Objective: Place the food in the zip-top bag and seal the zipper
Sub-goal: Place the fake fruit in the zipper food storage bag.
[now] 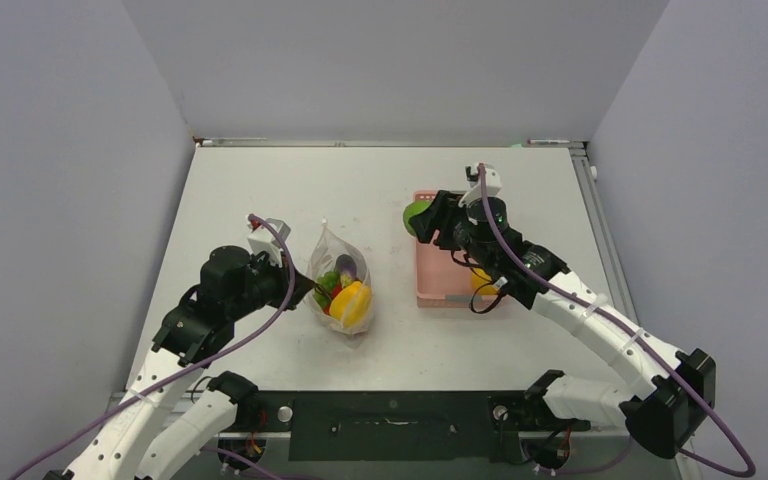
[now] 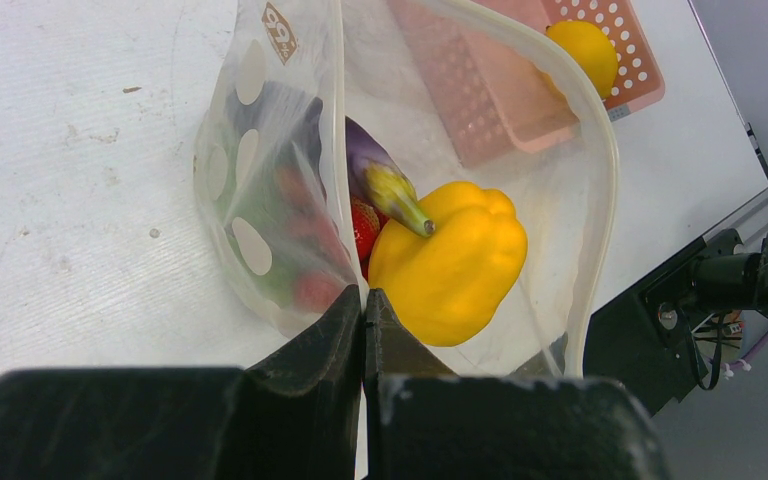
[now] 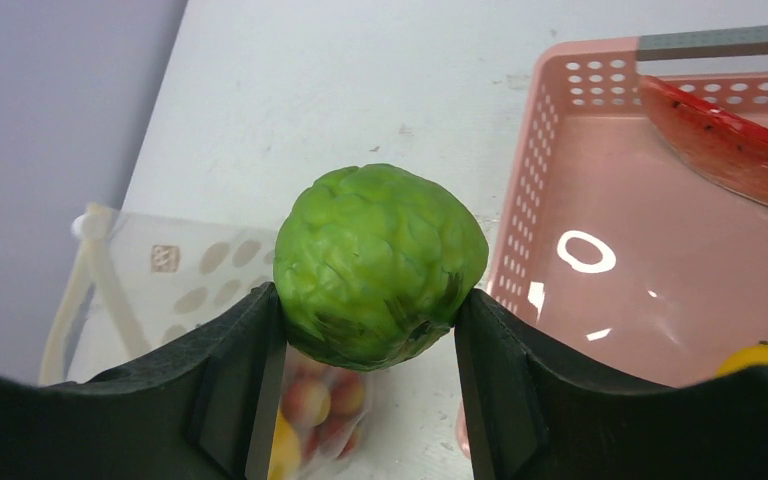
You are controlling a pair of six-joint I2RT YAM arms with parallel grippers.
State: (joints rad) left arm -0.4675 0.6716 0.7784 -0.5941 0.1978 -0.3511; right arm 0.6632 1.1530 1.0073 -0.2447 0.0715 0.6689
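The clear zip-top bag (image 1: 341, 275) with white dots lies left of centre; it holds a yellow pepper (image 2: 450, 260), a purple eggplant (image 2: 372, 168) and red pieces (image 2: 364, 228). My left gripper (image 2: 363, 298) is shut on the bag's mouth edge and holds it open; the pale zipper strip (image 2: 600, 140) curves round the mouth. My right gripper (image 3: 370, 330) is shut on a green cabbage (image 3: 380, 262) and holds it above the table between the pink basket and the bag (image 3: 175, 275). It shows at the basket's far left corner in the top view (image 1: 418, 215).
The pink slatted basket (image 1: 430, 272) stands right of centre. It holds a lemon (image 2: 584, 50) and a red watermelon slice (image 3: 735, 145). The black base rail (image 1: 390, 415) runs along the near edge. Grey walls close in both sides.
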